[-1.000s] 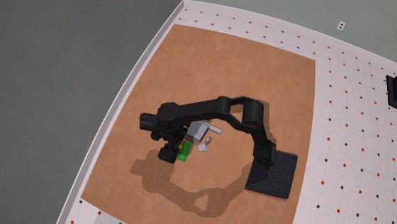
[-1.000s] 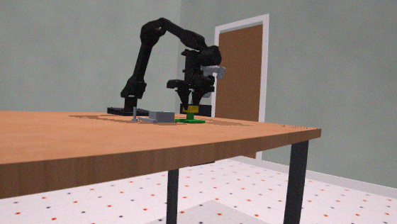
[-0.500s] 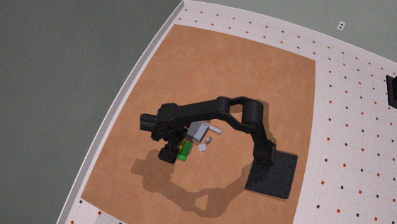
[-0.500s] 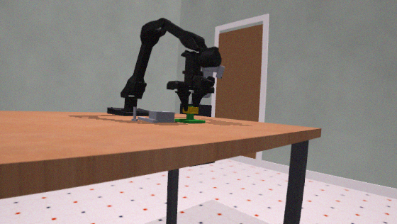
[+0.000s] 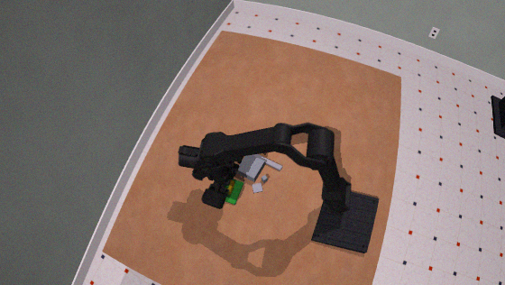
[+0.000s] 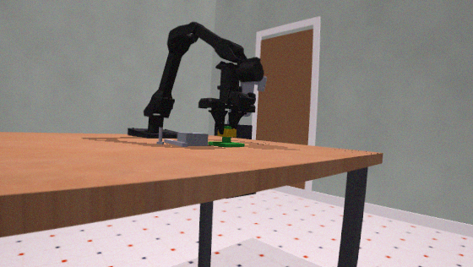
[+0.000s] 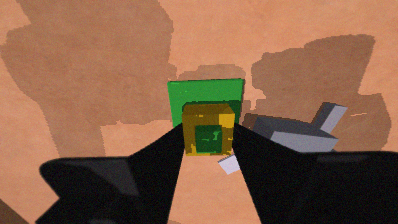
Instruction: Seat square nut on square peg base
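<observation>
Nut threaded over peg, not yet seated or released.

The black parallel-jaw gripper (image 7: 207,137) pinches the yellow square nut (image 7: 208,129) between both fingers, directly above the flat green square base plate (image 7: 206,93). The green square peg (image 7: 210,139) shows through the nut's hole, so alignment appears achieved (depth of descent cannot be judged exactly). Remaining: lower gently to the base, then release. No containers are present; a grey block fixture (image 7: 295,137) lies just beside.
</observation>
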Motion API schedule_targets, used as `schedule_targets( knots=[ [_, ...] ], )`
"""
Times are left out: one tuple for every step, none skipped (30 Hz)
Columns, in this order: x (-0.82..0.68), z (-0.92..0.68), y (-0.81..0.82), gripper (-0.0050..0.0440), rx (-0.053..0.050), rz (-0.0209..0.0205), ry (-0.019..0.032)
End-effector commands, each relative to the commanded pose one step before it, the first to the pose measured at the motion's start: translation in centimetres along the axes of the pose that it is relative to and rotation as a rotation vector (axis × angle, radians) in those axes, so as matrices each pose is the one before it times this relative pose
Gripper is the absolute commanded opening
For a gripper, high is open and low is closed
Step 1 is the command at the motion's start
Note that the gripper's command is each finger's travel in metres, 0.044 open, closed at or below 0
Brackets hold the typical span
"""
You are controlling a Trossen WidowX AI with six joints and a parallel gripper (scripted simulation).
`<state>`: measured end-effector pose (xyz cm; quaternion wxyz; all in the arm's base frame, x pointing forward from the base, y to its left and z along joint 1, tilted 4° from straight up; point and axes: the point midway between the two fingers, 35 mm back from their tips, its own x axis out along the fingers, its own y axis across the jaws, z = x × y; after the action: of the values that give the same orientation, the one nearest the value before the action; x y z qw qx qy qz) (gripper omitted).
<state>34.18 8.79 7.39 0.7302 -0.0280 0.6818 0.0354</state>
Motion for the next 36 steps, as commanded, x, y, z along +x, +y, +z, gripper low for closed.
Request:
schedule_targets(
  knots=[
    [-0.544, 0.314, 0.068, -0.005, 0.0002, 0.00396, -0.02398],
    [0.033, -0.001, 0.0, -0.005, 0.0, 0.0, 0.0],
    [0.032, 0.0, 0.0, -0.005, 0.0, 0.0, 0.0],
    [0.033, 0.0, 0.0, -0.005, 0.0, 0.0, 0.0],
    [0.033, 0.0, 0.0, -0.005, 0.0, 0.0, 0.0],
    [0.0, 0.0, 0.0, -0.005, 0.0, 0.0, 0.0],
    [0.0, 0.0, 0.0, -0.005, 0.0, 0.0, 0.0],
    [0.037, 0.001, 0.0, -0.005, 0.0, 0.0, 0.0],
    [0.039, 0.001, 0.0, -0.005, 0.0, 0.0, 0.0],
    [0.036, 0.0, 0.0, -0.005, 0.0, 0.0, 0.0],
    [0.042, -0.002, 0.0, -0.005, 0.0, 0.0, 0.0],
    [0.036, -0.002, 0.0, -0.005, 0.0, 0.0, 0.0],
    [0.032, 0.0, 0.0, -0.005, 0.0, 0.0, 0.0],
    [0.032, 0.001, 0.0, -0.005, 0.0, 0.0, 0.0],
    [0.033, 0.001, 0.0, -0.005, 0.0, 0.0, 0.0],
    [0.033, 0.001, 0.0, -0.005, 0.0, 0.0, 0.0],
    [0.034, 0.0, 0.0, -0.005, 0.0, 0.0, 0.0],
    [0.033, -0.001, 0.0, -0.005, 0.0, 0.0, 0.0],
    [0.033, -0.001, 0.0, -0.005, 0.0, 0.0, 0.0],
    [0.033, 0.0, 0.0, -0.005, 0.0, 0.0, 0.0],
    [0.033, 0.0, 0.0, -0.005, 0.0, 0.0, 0.0],
    [0.033, 0.0, 0.0, -0.005, 0.0, 0.0, 0.0],
    [0.0, 0.0, 0.0, -0.005, 0.0, 0.0, 0.0],
    [0.0, 0.0, 0.0, -0.005, 0.0, 0.0, 0.0],
    [0.037, 0.001, 0.0, -0.005, 0.0, 0.0, 0.0],
    [0.039, 0.001, 0.0, -0.005, 0.0, 0.0, 0.0],
    [0.036, -0.001, 0.0, -0.005, 0.0, 0.0, 0.0],
    [0.042, -0.002, 0.0, -0.005, 0.0, 0.0, 0.0],
    [0.037, -0.002, 0.0, -0.005, 0.0, 0.0, 0.0],
    [0.032, 0.0, 0.0, -0.005, 0.0, 0.0, 0.0],
    [0.032, 0.001, 0.0, -0.005, 0.0, 0.0, 0.0],
    [0.033, 0.001, 0.0, -0.005, 0.0, 0.0, 0.0],
    [0.034, 0.001, 0.0, -0.005, 0.0, 0.0, 0.0],
    [0.034, 0.0, 0.0, -0.005, 0.0, 0.0, 0.0],
    [0.033, -0.001, 0.0, -0.005, 0.0, 0.0, 0.0],
    [0.033, -0.001, 0.0, -0.005, 0.0, 0.0, 0.0]
  ],
)
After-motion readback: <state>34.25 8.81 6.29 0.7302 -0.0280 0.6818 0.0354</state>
